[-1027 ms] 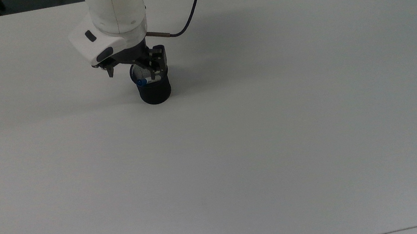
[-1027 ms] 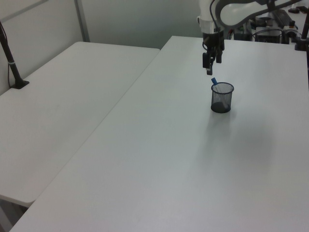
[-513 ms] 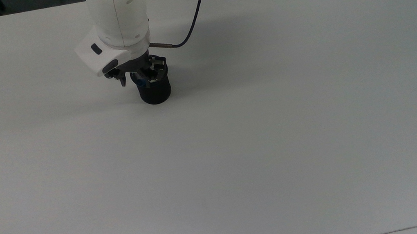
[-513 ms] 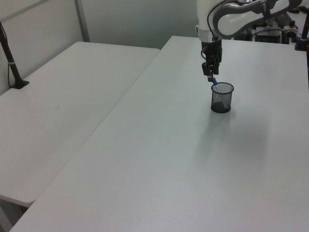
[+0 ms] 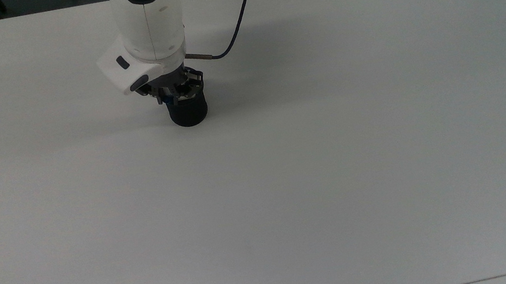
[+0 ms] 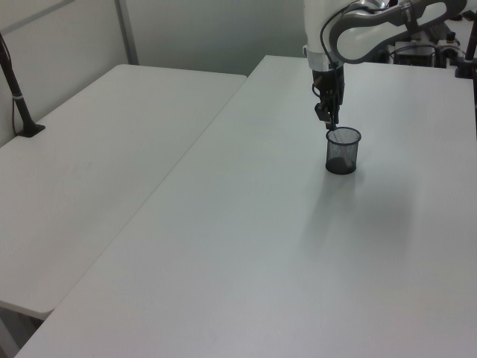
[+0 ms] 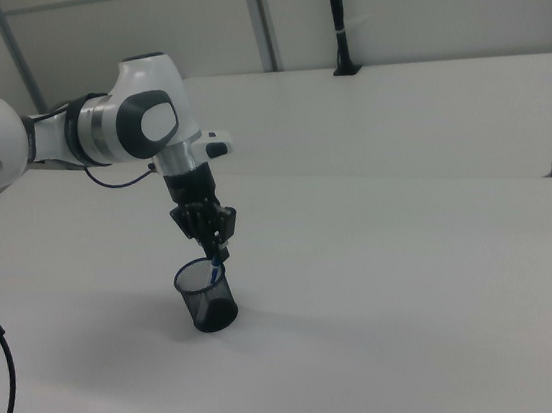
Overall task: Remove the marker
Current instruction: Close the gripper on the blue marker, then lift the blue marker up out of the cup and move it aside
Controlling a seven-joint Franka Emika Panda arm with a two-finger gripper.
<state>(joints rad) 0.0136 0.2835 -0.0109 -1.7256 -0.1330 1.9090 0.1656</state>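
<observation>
We take the cup as our landmark; it stands upright on the desk, toward the top view's upper left. From the top view's left, the white wrist comes first, then the end effector, which hangs directly over the cup's mouth, low at the rim. The marker stands inside the cup, its blue top poking just above the rim on the right view's right side. Its long axis runs steeply upward, leaning against the rim, so it lies straight below the end effector and nearly in line with it. We judge that the coming move turns on a pull up along that axis, clear of the rim.

The end effector is narrow at the blue top; whether it is still closing or already clamped on it, we cannot tell. The cup's mesh wall and the wrist hide the marker's barrel, and contact between the two is not clear.
</observation>
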